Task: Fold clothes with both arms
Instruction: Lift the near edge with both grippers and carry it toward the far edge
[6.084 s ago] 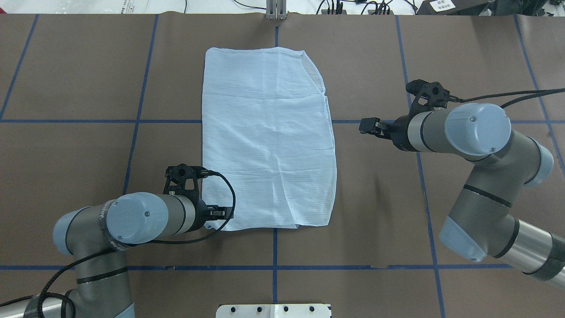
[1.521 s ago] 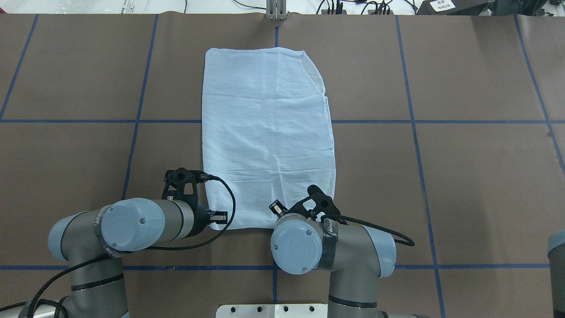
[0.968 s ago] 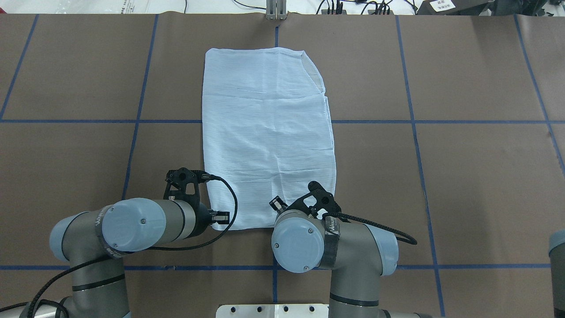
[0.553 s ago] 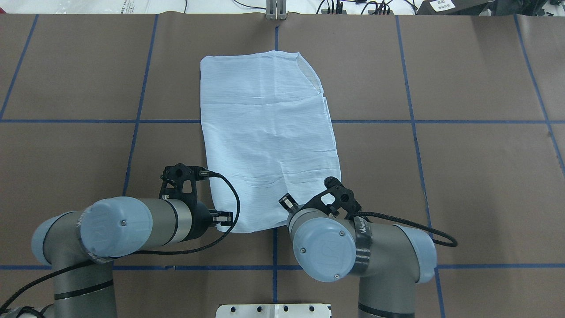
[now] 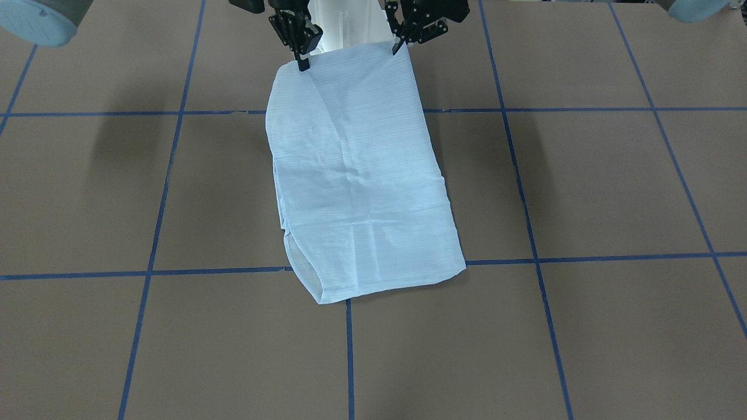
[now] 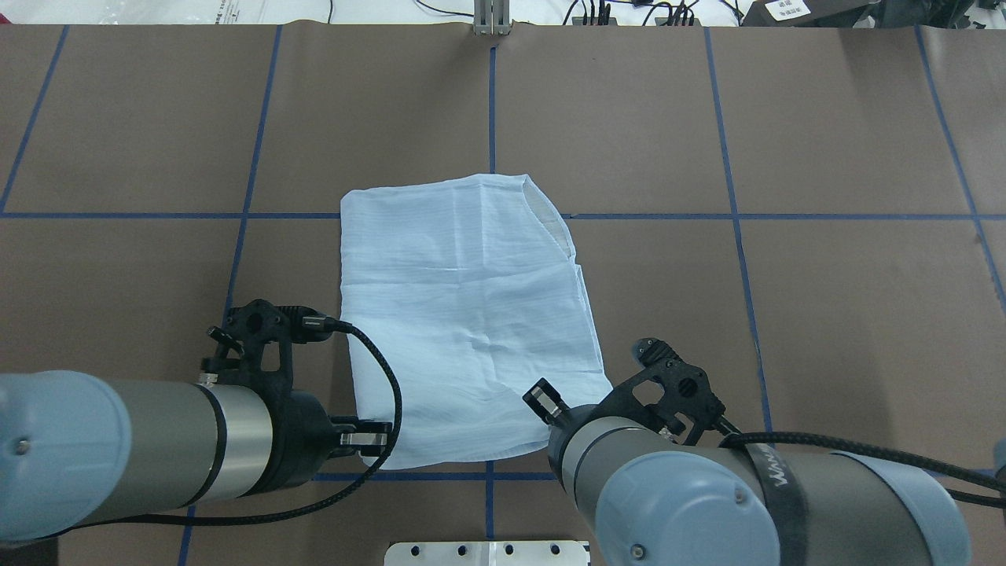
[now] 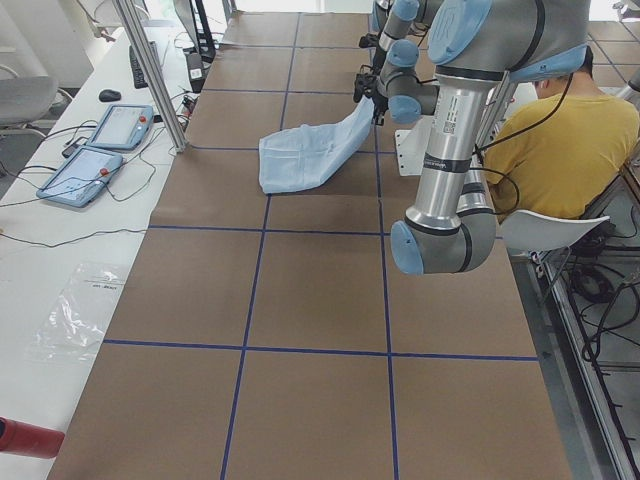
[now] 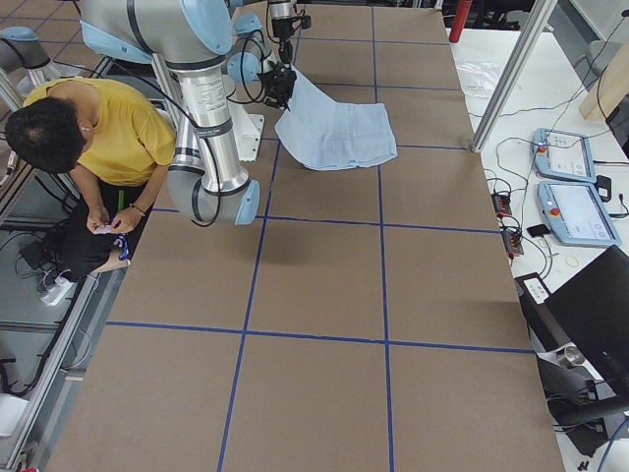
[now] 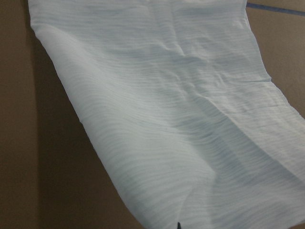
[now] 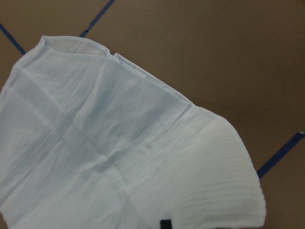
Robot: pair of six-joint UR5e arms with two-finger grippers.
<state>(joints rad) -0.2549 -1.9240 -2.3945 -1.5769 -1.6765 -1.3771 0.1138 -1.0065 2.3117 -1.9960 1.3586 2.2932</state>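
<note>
The clothes are one pale-blue striped shirt (image 6: 464, 314), folded into a long rectangle on the brown table (image 6: 786, 118). Its far end rests on the table, and its near edge is held up off the surface toward the robot. My left gripper (image 6: 376, 440) is shut on the near left corner; in the front-facing view it (image 5: 398, 48) pinches the top right corner. My right gripper (image 5: 303, 63) is shut on the other near corner; in the overhead view its fingers are visible. Both wrist views look down the hanging cloth (image 9: 167, 105) (image 10: 119, 152).
Blue tape lines (image 6: 739, 236) grid the table. A white base plate (image 6: 487, 553) sits at the near edge and a metal post (image 6: 491, 20) at the far edge. A seated person in yellow (image 7: 560, 140) is beside the robot. Two teach pendants (image 7: 100, 145) lie past the table's far side.
Both grippers closed on the shirt's near corners, rose and drew back toward the robot. The whole shirt slid toward the robot, with its far edge now near the middle tape line.
</note>
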